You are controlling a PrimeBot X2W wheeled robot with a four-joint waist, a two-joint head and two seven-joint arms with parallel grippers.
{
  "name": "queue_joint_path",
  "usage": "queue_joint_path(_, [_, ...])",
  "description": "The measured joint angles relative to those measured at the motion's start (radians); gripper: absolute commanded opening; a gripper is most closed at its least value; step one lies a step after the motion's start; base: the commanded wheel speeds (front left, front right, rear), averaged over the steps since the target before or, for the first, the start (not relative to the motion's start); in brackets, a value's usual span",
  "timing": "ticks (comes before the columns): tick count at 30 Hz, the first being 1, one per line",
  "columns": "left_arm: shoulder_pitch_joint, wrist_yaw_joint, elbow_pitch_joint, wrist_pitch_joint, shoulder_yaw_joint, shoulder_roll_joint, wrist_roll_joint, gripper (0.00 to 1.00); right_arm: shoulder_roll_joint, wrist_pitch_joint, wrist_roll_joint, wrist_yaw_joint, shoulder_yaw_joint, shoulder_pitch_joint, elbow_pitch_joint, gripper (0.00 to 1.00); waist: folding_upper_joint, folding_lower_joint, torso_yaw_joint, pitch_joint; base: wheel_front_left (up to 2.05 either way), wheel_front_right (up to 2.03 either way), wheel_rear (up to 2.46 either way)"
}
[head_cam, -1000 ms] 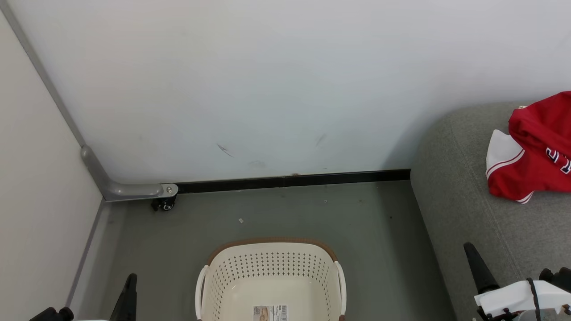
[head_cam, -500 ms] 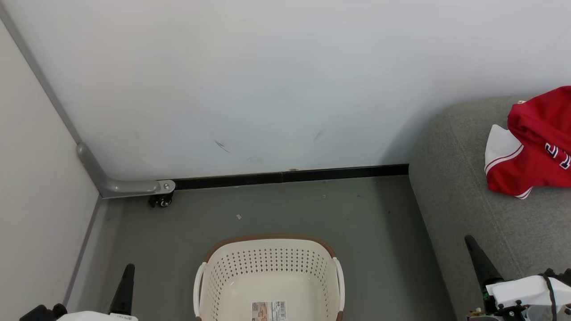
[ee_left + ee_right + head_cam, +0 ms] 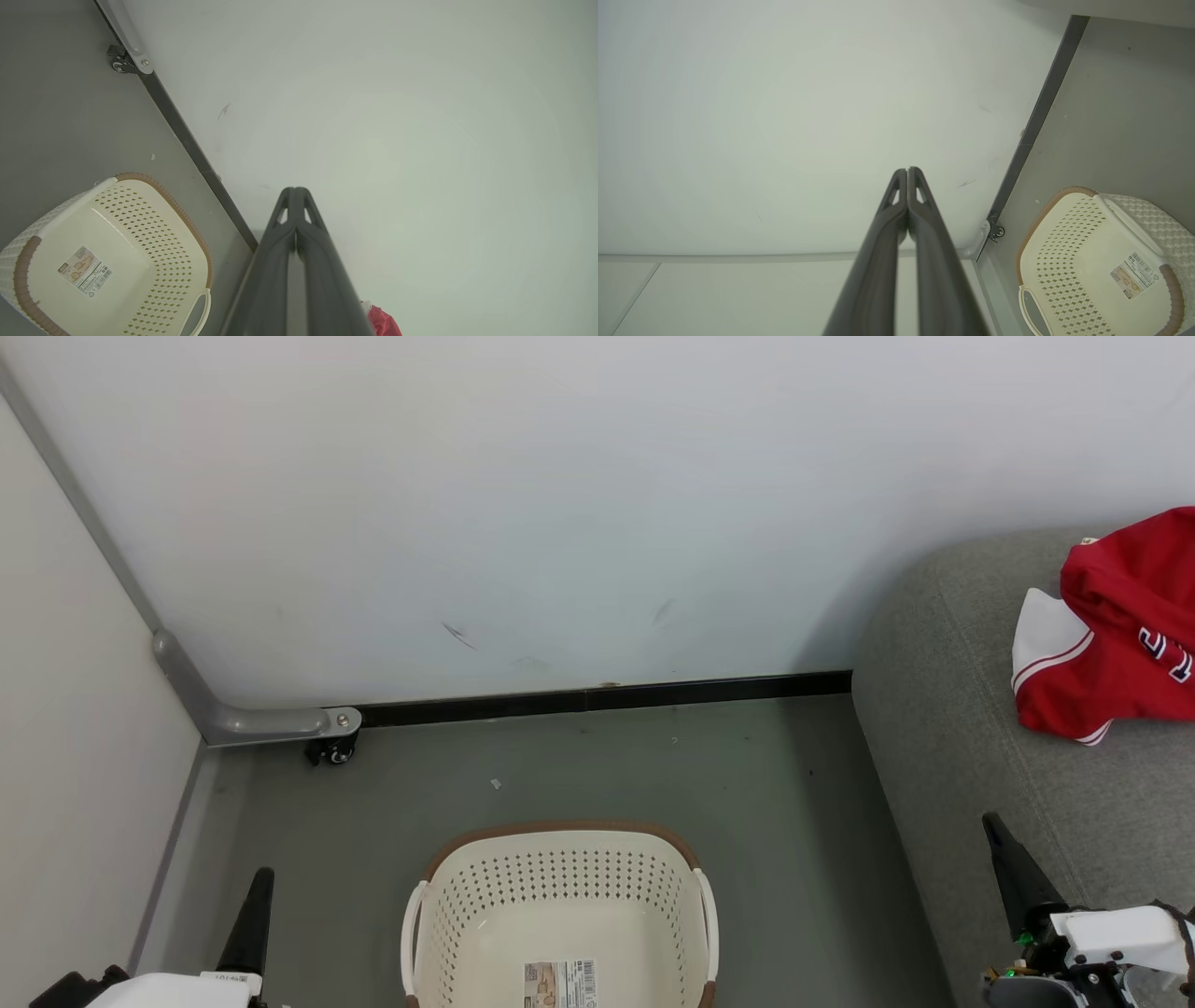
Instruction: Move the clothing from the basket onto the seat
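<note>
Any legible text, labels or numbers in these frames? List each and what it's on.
Nothing reads in full.
Sticker on the floor of the basket: barcode and print, too small to read.
Lettering on the clothing lying on the seat: dark, white-edged characters, cut off by the frame edge, unreadable.
Label on the left arm's white housing: too small to read.

One basket (image 3: 560, 882), with one sticker (image 3: 561, 984) inside and two handles (image 3: 407, 938). One sofa (image 3: 962, 756). One heap of red clothing (image 3: 1120, 644); the pieces in it cannot be counted. Two grippers: one left gripper (image 3: 263, 877), one right gripper (image 3: 992, 823). One caster (image 3: 332, 753)
</note>
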Motion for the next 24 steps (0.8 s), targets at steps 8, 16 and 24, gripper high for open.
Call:
queue_joint_path(8, [-0.021, -0.024, 0.014, 0.032, 0.020, -0.012, -0.107, 0.00, -0.002, 0.023, 0.128, 0.000, -0.007, -0.014, 0.004, 0.00, 0.0000, 0.0000, -0.004, 0.006, 0.00, 0.00, 0.00])
queue_joint_path(16, [-0.032, -0.030, 0.017, 0.041, 0.028, -0.014, -0.134, 0.00, -0.002, 0.030, 0.170, 0.000, -0.008, -0.019, 0.004, 0.00, 0.0000, -0.0001, -0.005, 0.008, 0.00, 0.00, 0.00])
queue_joint_path(24, [-0.032, -0.030, 0.018, 0.041, 0.028, -0.014, -0.134, 0.00, -0.002, 0.030, 0.170, 0.000, -0.007, -0.019, 0.004, 0.00, 0.0000, -0.0001, -0.005, 0.008, 0.00, 0.00, 0.00])
